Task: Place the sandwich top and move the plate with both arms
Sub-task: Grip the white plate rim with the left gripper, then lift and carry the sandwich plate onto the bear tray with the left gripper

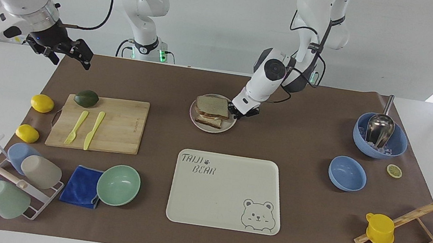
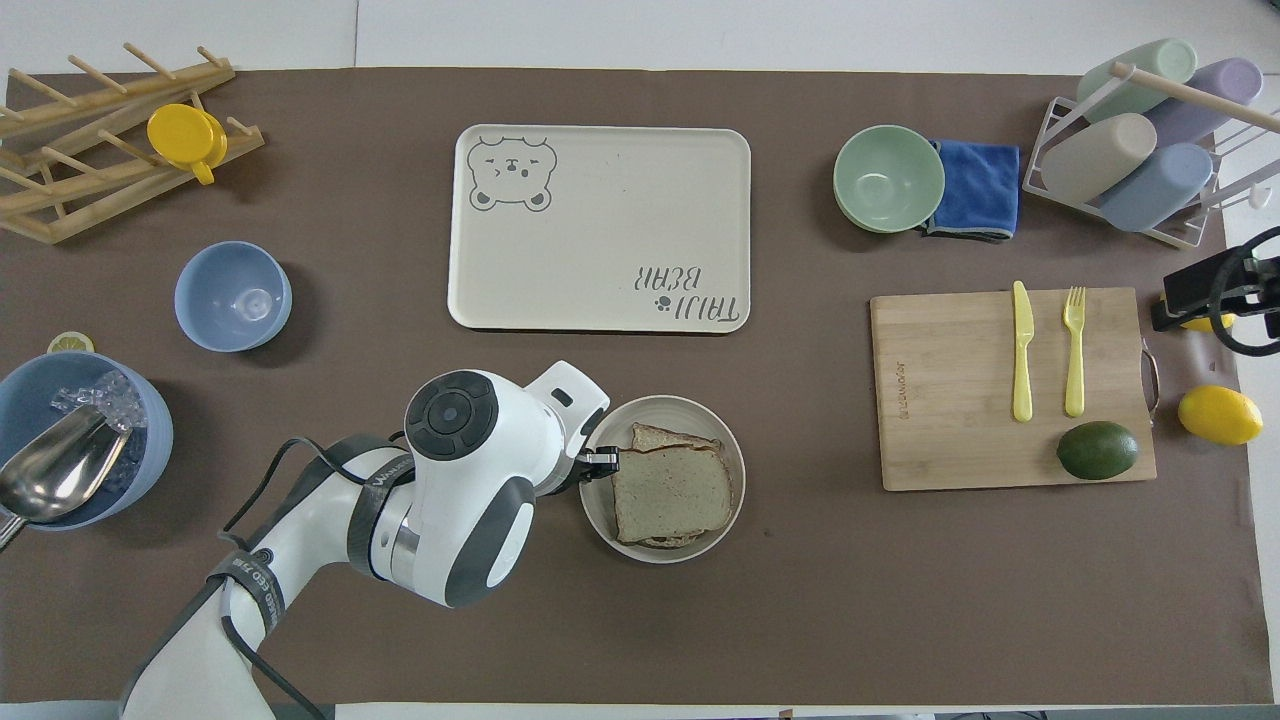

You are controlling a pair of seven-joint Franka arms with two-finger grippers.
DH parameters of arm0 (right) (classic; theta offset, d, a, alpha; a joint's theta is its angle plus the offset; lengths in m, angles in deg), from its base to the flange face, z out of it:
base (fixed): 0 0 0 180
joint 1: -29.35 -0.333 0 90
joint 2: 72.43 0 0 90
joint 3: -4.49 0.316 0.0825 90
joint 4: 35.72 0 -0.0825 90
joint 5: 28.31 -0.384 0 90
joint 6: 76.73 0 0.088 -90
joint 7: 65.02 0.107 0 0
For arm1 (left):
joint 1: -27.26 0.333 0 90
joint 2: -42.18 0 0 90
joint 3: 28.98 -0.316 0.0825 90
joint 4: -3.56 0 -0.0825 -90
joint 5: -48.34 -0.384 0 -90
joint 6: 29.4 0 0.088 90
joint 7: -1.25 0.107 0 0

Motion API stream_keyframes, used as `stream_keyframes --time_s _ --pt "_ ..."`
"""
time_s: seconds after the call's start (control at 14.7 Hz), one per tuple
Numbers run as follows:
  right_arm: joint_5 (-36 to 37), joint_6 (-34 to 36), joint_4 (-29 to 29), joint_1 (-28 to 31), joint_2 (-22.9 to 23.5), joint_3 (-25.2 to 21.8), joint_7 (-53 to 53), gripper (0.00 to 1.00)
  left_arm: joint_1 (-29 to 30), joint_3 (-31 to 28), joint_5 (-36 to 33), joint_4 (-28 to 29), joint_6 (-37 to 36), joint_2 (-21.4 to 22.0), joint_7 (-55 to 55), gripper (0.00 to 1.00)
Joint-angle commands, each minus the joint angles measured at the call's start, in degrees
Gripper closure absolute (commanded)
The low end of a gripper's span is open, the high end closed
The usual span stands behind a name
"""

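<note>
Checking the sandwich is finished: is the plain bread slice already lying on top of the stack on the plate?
Yes, the sandwich top lies on the stack on the plate.

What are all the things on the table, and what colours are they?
sandwich top: 1, pale with brown crust, on the stacked sandwich on the plate
plate: 1, beige-grey, nearer the robots than the tray
tray: 1, cream, bear drawing, mid-table
cutting board: 1, wooden, toward the right arm's end
knife and fork: 2, yellow, on the board
avocado: 1, dark green, on the board
lemons: 2, yellow, beside the board
green bowl: 1, beside the blue cloth
blue bowls: 2, one holding ice and a metal scoop
cup rack: 4 pastel cups
wooden rack: 1, with a yellow cup
left hand: black, at the plate's rim
right hand: black, waiting over the table's edge
</note>
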Motion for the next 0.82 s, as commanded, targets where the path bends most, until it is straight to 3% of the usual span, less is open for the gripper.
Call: stream_keyframes --time_s 0.0,0.34,0.48,0.75 --pt "-0.6 -0.2 -1.7 0.4 -1.5 0.2 -0.2 0.00 -0.8 -0.7 1.0 1.8 0.2 1.7 -0.5 1.00" --pt "-0.6 -0.2 -1.7 0.4 -1.5 0.2 -0.2 0.00 1.1 -0.7 1.3 1.2 -0.9 2.9 -0.2 1.00" --pt "-0.6 -0.2 -1.7 0.4 -1.5 0.2 -0.2 0.00 2.0 -0.9 1.5 0.2 -4.5 5.1 0.2 1.00" --pt "-0.6 -0.2 -1.7 0.4 -1.5 0.2 -0.2 0.00 5.5 -1.4 1.5 -5.9 -12.6 5.6 0.2 1.00"
